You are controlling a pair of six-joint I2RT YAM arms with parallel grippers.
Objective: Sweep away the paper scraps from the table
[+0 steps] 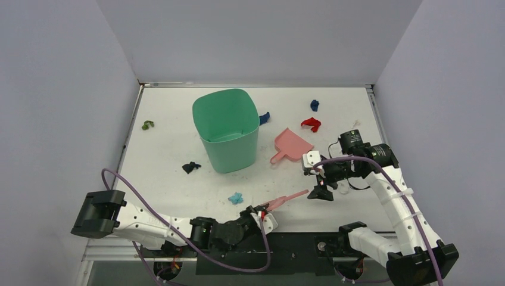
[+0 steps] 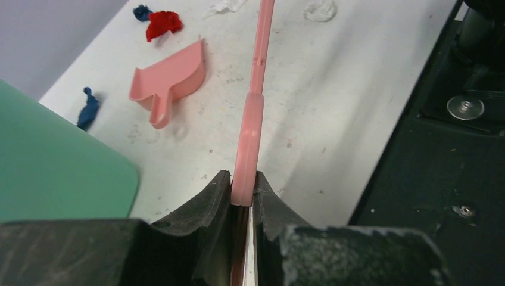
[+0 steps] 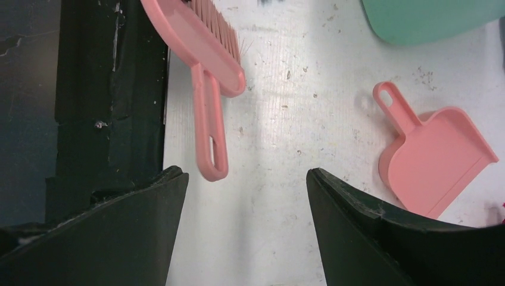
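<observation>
Jaws of the left gripper [image 2: 243,193] clamp the pink plastic brush [image 2: 255,89] at bottom centre — the right gripper [image 3: 244,179] hangs spread wide over the scuffed white tabletop [image 3: 286,143].

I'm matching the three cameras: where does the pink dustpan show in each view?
Top external: pink dustpan right of centre, just right of the green bin.
Left wrist: dustpan upper left, left of the pink brush.
Right wrist: dustpan at right.
Shared landmark: green bin, at left in left wrist, top right in right wrist.
</observation>
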